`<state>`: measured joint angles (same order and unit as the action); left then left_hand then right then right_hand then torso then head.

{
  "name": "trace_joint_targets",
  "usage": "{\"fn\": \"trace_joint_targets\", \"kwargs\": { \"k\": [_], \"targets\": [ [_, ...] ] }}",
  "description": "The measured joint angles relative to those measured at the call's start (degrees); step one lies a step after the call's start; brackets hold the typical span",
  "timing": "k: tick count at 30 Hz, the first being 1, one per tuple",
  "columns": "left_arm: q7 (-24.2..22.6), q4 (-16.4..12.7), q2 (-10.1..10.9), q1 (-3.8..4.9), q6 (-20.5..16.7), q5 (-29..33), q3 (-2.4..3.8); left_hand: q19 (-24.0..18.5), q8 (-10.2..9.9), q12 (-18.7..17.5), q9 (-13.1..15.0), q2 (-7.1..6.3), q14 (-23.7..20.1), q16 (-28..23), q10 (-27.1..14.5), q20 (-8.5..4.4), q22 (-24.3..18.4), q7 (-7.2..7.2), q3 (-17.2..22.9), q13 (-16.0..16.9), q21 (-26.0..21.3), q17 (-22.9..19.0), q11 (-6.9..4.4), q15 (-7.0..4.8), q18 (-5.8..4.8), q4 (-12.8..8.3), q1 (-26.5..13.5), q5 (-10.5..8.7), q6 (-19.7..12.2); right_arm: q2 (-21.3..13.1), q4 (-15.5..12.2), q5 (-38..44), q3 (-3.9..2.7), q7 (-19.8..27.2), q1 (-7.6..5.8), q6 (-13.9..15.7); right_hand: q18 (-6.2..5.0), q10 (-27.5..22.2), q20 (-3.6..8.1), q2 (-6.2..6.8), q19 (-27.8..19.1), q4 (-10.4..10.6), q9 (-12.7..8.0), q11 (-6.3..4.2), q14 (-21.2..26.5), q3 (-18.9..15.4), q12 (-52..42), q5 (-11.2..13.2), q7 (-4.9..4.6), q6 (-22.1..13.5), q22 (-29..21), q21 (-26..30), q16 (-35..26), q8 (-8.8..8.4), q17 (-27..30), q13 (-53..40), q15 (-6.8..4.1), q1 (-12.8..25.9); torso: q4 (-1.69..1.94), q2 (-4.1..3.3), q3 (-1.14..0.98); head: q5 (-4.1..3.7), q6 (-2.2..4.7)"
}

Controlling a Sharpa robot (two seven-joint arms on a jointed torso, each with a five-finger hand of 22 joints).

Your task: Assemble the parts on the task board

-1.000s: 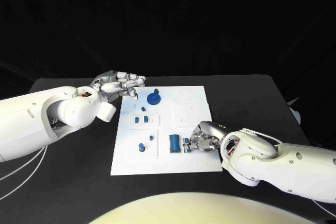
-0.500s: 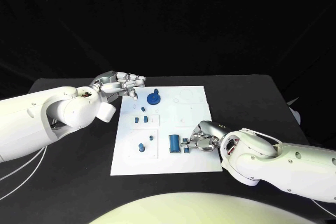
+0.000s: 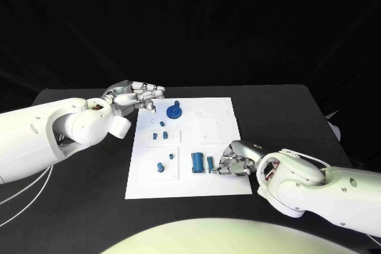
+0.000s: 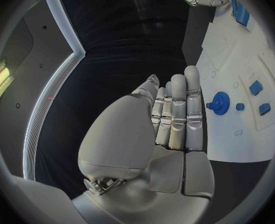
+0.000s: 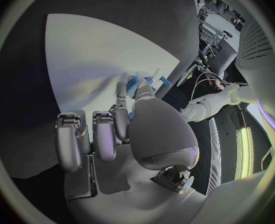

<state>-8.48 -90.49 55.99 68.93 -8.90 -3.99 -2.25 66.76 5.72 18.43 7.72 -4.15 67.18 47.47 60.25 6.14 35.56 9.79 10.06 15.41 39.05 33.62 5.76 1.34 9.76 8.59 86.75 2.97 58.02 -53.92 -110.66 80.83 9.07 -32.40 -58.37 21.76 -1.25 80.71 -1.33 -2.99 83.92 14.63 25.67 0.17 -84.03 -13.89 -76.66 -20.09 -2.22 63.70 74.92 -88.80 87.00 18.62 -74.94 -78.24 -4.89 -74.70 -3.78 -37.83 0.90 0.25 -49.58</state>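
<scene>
white rectangular task board (image 3: 218, 183) mid-table | blue toothed gear (image 3: 174, 110) at its far end, blue oblong block (image 3: 197, 161) near end | left hand (image 3: 136, 95) empty, fingers straight | right hand (image 3: 233, 163) empty, just beside slim blue peg (image 3: 211, 163)

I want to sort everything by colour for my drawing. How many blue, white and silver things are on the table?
blue gear: 1
other blue parts: 8, as far as I can tell
white board: 1
silver hands, left and right: 2
Total: 12
</scene>
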Motion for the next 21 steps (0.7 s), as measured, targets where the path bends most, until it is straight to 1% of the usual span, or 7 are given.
{"fn": "trace_joint_targets", "kwargs": {
  "k": [2, 9, 16, 21],
  "targets": [
    [0.0, 0.0, 0.0, 0.0, 0.0, 0.0, 0.0, 0.0, 0.0, 0.0, 0.0, 0.0, -0.1, 0.0, -0.1, 0.0, 0.0, 0.0, 0.0, 0.0, 0.0, 0.0, -0.13, -0.13, 0.0, 0.0, 0.0, 0.0, 0.0, -0.4, -0.4, 0.0, 0.01, 0.0, 0.07, -0.2, 0.0, 0.0, 0.0, -0.37, 0.0, 0.0, 0.0, 0.0, 0.0, 0.0, 0.1, -0.5, 0.0, 0.0, 0.0, 0.0, 0.0, 0.0, 0.0, -1.4, 0.0, -0.4, -0.02, 0.01, 0.01, 0.01, 0.0],
    [0.1, 0.0, 0.0, 0.0, 0.0, 0.0, 0.0, 0.0, 0.0, 0.0, 0.0, 0.0, -0.2, 0.0, -0.2, 0.0, 0.0, 0.0, 0.0, 0.0, 0.0, 0.0, -0.21, -0.2, 0.0, 0.0, 0.0, 0.0, 0.0, -0.8, -0.7, 0.1, 0.01, 0.0, 0.15, -0.4, 0.0, 0.0, 0.0, -0.52, 0.0, 0.0, 0.0, 0.0, 0.0, 0.0, 0.4, -1.0, -0.16, -0.2, 0.0, 0.0, 0.0, 0.0, 0.0, -3.0, 0.01, -0.5, 0.03, -0.03, -0.03, -0.02, -0.02],
    [0.1, 0.0, 0.0, -0.01, 0.0, 0.0, 0.0, 0.0, 0.0, 0.0, 0.0, 0.0, -0.2, 0.0, -0.2, 0.0, 0.0, 0.0, 0.0, 0.0, 0.0, 0.0, -0.21, -0.2, 0.0, 0.0, 0.0, 0.0, 0.0, -0.7, 0.1, 0.2, 0.01, 0.0, 0.17, -0.5, 0.0, 0.0, 0.0, -0.52, 0.0, 0.0, 0.0, 0.0, 0.0, 0.0, 0.4, -1.4, -0.16, -0.2, 0.0, 0.0, 0.0, 0.18, 0.0, -3.0, 0.01, -0.5, 0.07, -0.07, -0.04, -0.15, -0.34],
    [0.1, 0.0, 0.0, -0.01, 0.0, 0.0, 0.0, 0.0, 0.0, 0.0, 0.0, 0.0, -0.2, 0.0, -0.2, 0.0, 0.0, 0.0, 0.0, 0.0, 0.0, 0.0, -0.21, -0.2, 0.0, 0.0, 0.0, 0.0, 0.0, -0.2, 0.6, 0.2, -0.01, 0.0, 0.17, -0.5, 0.0, 0.0, 0.0, -0.52, 0.0, 0.6, 0.0, 0.0, 0.0, -0.3, 0.4, -1.6, -0.16, -0.2, 0.0, 0.0, 0.0, 0.21, 0.0, -3.0, 0.02, -0.5, 0.09, -0.07, -0.03, -0.21, -0.41]
  ]
}}
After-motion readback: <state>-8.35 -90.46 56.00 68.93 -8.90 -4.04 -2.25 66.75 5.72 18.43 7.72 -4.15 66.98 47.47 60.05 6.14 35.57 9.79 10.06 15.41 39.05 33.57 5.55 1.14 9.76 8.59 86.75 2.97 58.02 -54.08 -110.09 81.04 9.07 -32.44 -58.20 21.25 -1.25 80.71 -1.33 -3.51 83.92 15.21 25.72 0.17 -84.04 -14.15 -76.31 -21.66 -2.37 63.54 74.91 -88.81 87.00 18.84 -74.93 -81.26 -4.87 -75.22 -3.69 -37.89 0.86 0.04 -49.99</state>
